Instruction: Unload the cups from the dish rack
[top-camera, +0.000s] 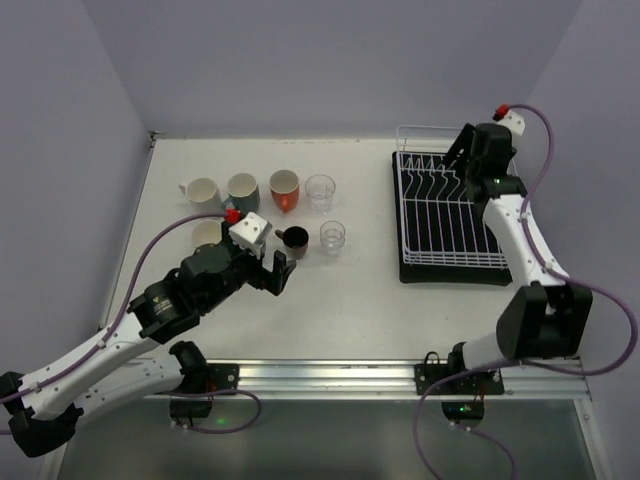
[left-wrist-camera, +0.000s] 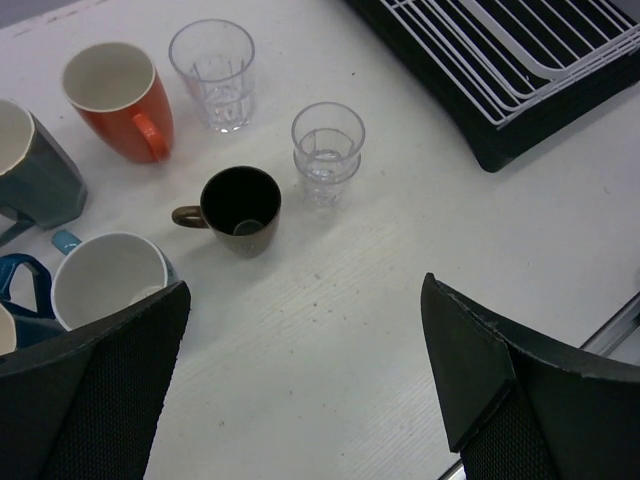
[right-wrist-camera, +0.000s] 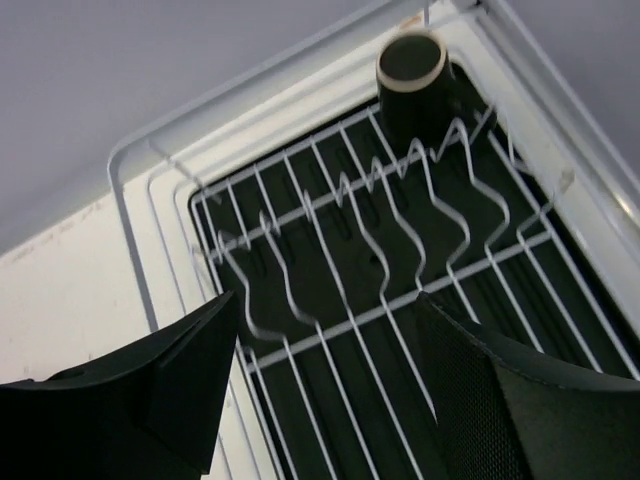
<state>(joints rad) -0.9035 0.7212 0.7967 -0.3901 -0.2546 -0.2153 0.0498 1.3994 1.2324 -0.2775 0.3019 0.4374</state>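
Note:
The white wire dish rack (top-camera: 445, 215) with its black tray stands at the right. One dark brown mug (right-wrist-camera: 412, 75) stands in its far corner; in the top view my right arm hides it. My right gripper (right-wrist-camera: 330, 340) is open and empty above the rack's far end (top-camera: 456, 158), short of the mug. On the table at the left stand a cream mug (top-camera: 203, 191), a grey mug (top-camera: 242, 190), an orange mug (top-camera: 284, 189), two clear glasses (top-camera: 320, 191) (top-camera: 333, 236) and a dark brown mug (top-camera: 294, 240). My left gripper (top-camera: 275, 270) is open and empty just in front of that mug (left-wrist-camera: 240, 208).
A light blue mug (left-wrist-camera: 108, 280) and a blue handle (left-wrist-camera: 20, 285) show beside my left finger. The rack's near corner (left-wrist-camera: 520, 70) lies to the right of the glasses (left-wrist-camera: 327, 150). The table's front rail (top-camera: 330, 375) runs between the arm bases.

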